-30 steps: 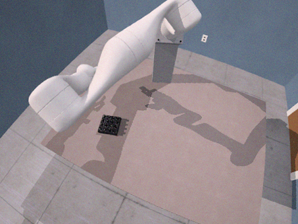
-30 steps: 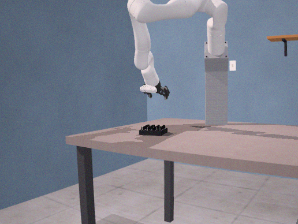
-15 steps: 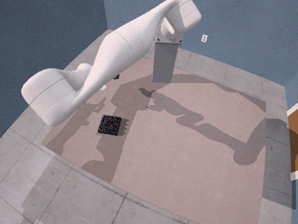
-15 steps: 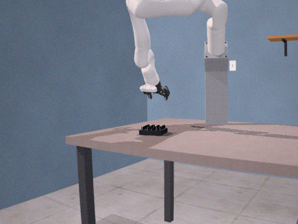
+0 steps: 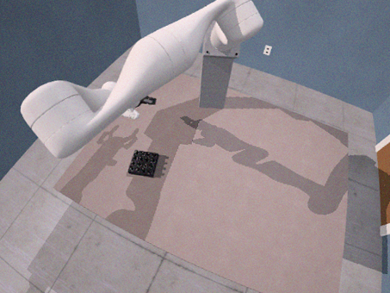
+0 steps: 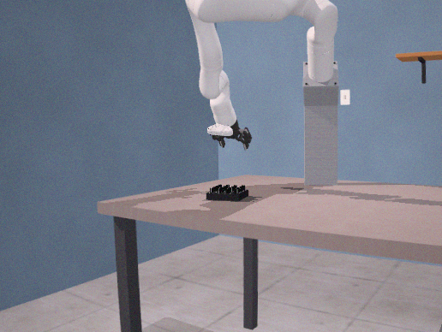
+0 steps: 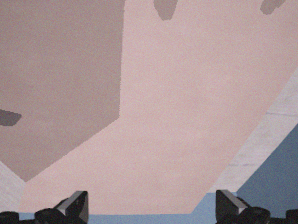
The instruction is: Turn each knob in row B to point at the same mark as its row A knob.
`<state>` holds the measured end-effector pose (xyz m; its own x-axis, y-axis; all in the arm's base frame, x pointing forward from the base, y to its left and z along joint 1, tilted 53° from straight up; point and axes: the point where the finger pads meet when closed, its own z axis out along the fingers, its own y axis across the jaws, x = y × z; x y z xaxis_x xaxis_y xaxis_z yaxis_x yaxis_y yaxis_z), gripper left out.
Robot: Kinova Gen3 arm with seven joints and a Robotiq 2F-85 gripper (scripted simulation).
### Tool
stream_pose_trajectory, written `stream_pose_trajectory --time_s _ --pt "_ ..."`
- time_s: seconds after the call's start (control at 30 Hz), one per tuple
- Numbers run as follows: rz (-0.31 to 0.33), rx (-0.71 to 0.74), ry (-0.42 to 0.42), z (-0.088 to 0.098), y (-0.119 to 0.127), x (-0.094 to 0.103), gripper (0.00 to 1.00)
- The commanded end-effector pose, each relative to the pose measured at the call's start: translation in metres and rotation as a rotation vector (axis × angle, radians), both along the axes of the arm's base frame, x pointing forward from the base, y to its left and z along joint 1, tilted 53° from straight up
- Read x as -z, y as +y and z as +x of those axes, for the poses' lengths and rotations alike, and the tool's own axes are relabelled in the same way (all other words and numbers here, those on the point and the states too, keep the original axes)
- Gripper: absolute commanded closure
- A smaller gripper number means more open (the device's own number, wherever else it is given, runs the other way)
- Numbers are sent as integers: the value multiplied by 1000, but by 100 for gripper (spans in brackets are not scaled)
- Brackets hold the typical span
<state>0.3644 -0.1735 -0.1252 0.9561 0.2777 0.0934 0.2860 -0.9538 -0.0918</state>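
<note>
Going left to right in the exterior view: table (image 6: 180, 214), knob box (image 6: 227, 193) near its left end, standing flat on the top, then the grey pedestal (image 6: 320, 141) further right. Gripper (image 6: 234, 140) hung well above the box, a bit toward the pedestal side, fingers spread wide, nothing between them. Wrist view showed only table top, some floor and wall, and the two fingertips; box not in it. Step looked like the approach, no knob touched yet. Next move would call for bringing the gripper down over row B and lining up on one knob. Knob marks and white lines too small to read in the top view (image 5: 144, 163). No containers seen; the box holds only its knobs.
</note>
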Motion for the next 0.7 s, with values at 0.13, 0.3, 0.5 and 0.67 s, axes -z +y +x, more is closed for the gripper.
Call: stream_pose_trajectory --time_s 0.13,0.3,0.5,0.67 --pt "9 5 -24 4 2 -5 0" --pt "9 5 -24 4 2 -5 0" --pt "17 3 -53 10 5 -10 0" --pt "17 3 -53 10 5 -10 0"
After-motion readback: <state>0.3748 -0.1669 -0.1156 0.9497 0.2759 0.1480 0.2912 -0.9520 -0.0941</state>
